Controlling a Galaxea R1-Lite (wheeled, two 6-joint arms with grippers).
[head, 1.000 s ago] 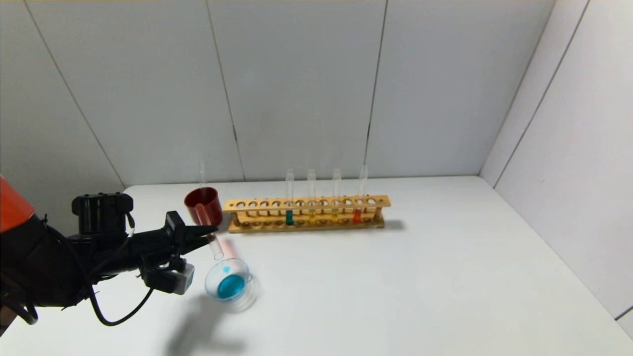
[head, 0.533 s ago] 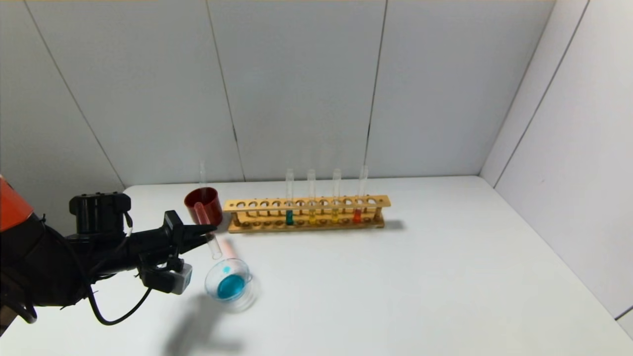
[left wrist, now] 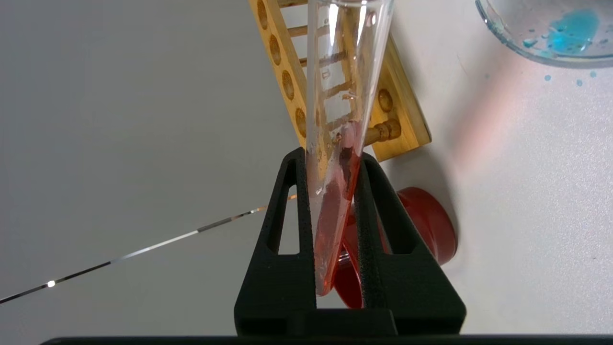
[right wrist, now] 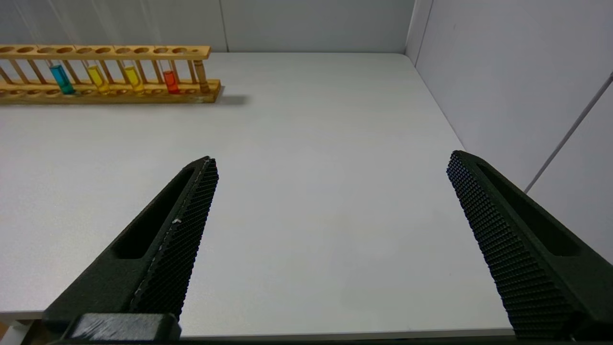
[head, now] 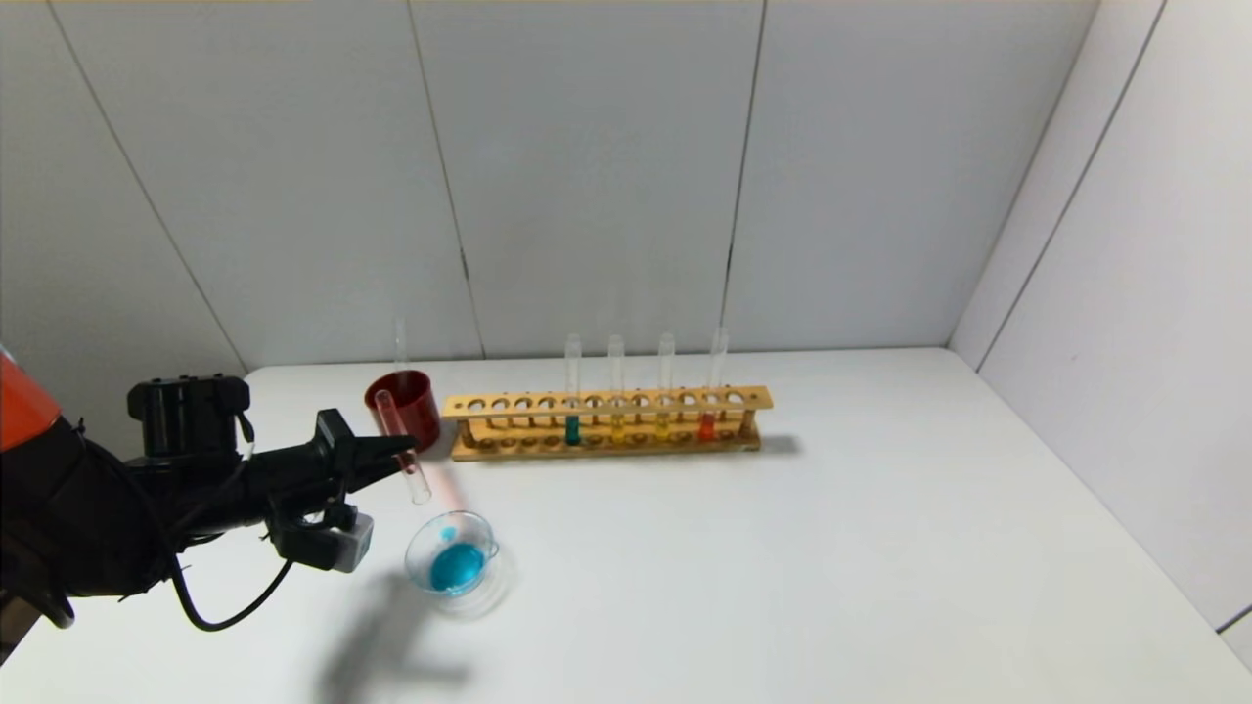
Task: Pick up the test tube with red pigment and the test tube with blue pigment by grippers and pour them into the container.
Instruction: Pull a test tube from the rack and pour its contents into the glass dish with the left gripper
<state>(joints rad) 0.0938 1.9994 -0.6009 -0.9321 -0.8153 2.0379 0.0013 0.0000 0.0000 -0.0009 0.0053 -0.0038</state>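
Note:
My left gripper (head: 404,453) is shut on the test tube with red pigment (head: 415,483) and holds it tilted above the table, just in front of the red cup. Its lower end hangs above the far edge of the container (head: 412,561), a clear glass dish holding blue liquid. In the left wrist view the fingers (left wrist: 282,206) pinch the tube (left wrist: 335,187), red liquid lies along it, and the dish (left wrist: 498,29) is beyond. The rack's teal tube looks bright blue in the right wrist view. My right gripper (right wrist: 330,163) is open and empty over bare table, out of the head view.
A wooden rack (head: 606,402) holds a teal tube (head: 572,428), two yellow tubes and a red-orange tube (head: 706,426). A dark red cup (head: 416,401) with an empty clear tube (head: 399,337) stands left of it. Blue droplets (left wrist: 547,77) dot the table by the dish.
My left gripper has drawn back a little to the left with the tube, so the tube's lower end is farther from the dish. The dish and rack have not moved.

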